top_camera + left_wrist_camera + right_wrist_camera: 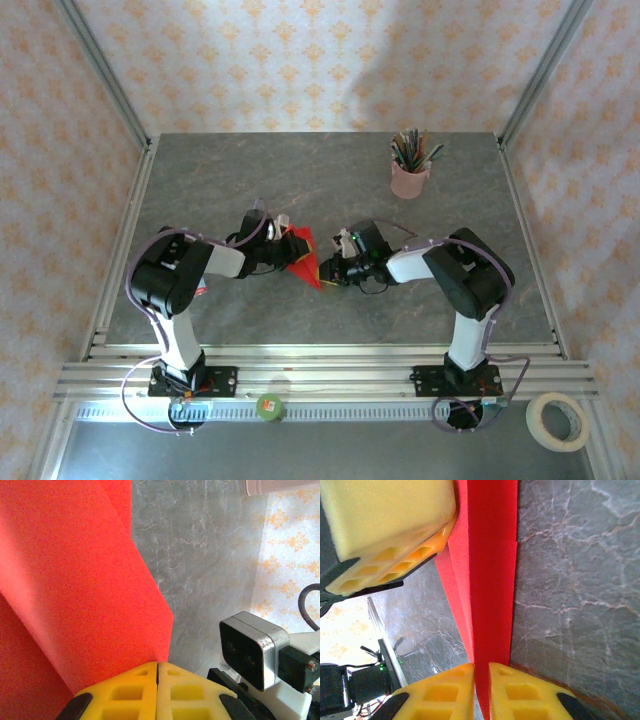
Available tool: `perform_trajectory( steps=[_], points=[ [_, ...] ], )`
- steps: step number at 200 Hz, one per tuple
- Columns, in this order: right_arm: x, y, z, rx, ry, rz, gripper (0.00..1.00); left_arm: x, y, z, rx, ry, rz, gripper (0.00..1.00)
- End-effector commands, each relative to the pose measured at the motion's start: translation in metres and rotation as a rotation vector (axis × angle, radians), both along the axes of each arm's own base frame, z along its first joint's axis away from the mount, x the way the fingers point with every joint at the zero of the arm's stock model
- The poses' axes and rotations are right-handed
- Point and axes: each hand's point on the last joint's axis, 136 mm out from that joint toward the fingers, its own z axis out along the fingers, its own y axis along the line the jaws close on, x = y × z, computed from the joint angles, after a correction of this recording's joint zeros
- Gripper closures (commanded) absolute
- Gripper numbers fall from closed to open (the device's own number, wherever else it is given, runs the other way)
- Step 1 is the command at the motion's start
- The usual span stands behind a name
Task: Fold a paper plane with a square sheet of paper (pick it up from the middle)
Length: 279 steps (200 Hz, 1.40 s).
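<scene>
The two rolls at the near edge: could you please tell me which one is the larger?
The white roll in the near right corner: a wide ring with an open middle. The green roll, on the rail, is clearly smaller.

- looking like a robotics lab rig: aluminium extrusion frame (118, 90) boxing in a stone-look table (300, 170)
- patterned panels (300, 60) standing in as walls
- tape roll (558, 420) lying out front
</scene>
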Motion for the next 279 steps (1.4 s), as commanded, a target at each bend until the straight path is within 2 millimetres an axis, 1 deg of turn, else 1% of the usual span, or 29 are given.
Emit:
perform_trajectory(
  steps=[1,78,153,188,242,279],
  points=[
    [-0.004,-0.009,-0.014,-0.055,0.031,-0.007,0.86,0.005,-0.001,-0.004,0.032,-0.014,-0.002,0.91],
    [-0.007,-0.015,-0.029,-0.102,0.061,-0.018,0.89,0.006,0.0,-0.01,0.043,0.007,0.013,0.92],
    [-0.007,-0.016,-0.033,-0.116,0.07,-0.018,0.89,0.006,0.005,-0.015,0.066,0.019,0.034,0.93],
    [-0.008,-0.016,-0.034,-0.12,0.075,-0.018,0.89,0.005,0.005,-0.015,0.068,0.02,0.034,0.93],
    [-0.007,-0.018,-0.037,-0.141,0.084,-0.023,0.9,0.004,0.006,-0.02,0.066,0.031,0.047,0.93],
    [-0.006,-0.019,-0.036,-0.148,0.086,-0.032,0.89,0.005,0.008,-0.023,0.078,0.042,0.054,0.94]
  ],
)
